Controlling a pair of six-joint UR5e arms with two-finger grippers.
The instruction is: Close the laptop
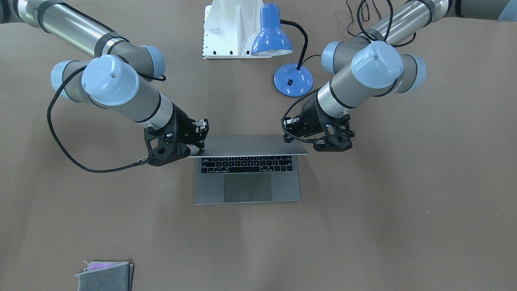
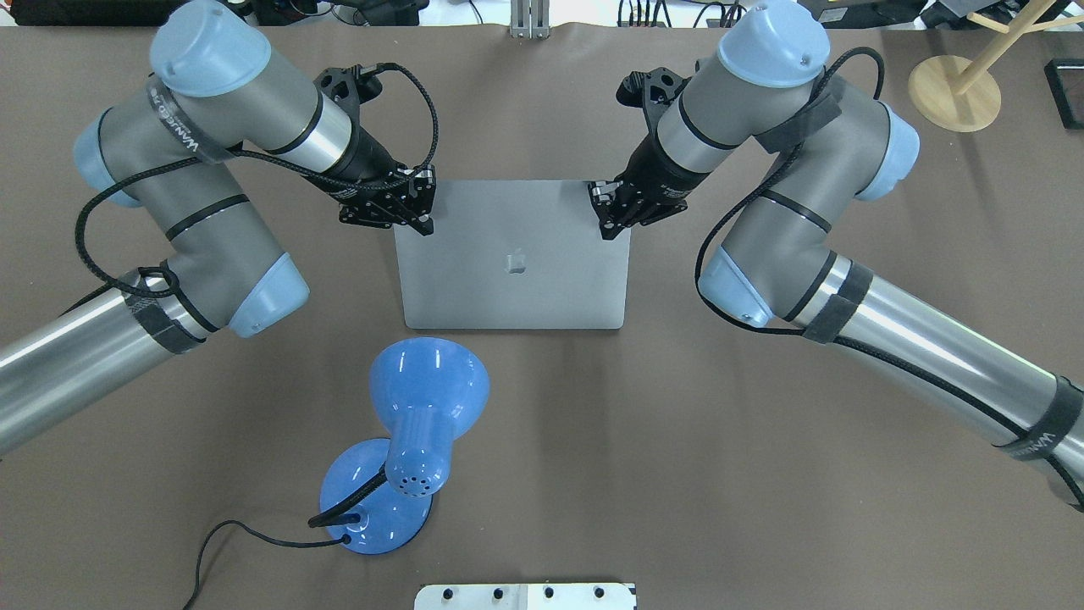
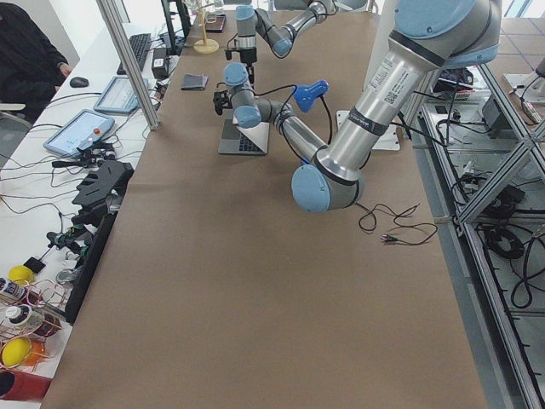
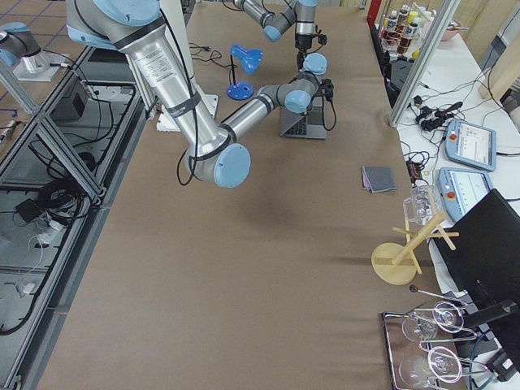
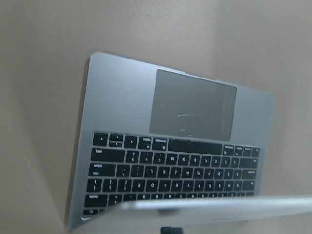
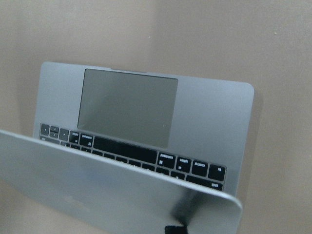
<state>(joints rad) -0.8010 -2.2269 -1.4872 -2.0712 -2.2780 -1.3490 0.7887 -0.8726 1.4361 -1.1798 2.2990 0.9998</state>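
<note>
Both arms are folding the laptop [image 2: 515, 280] lid down.
Left fingers [image 2: 426, 222] and right fingers [image 2: 606, 227], seemingly pinched narrow, are pressing its upper corners; the next move likely calls for even lowering.

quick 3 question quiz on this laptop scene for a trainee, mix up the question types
1. True or false: the laptop is fully shut.
2. Which object stands near the laptop? A) blue lamp B) mug C) bowl
3. Fill in: the left end effector and right end effector sit at the top corners of the laptop's ___.
Key: 1 false, it is partly open; 2 A; 3 lid.
</note>
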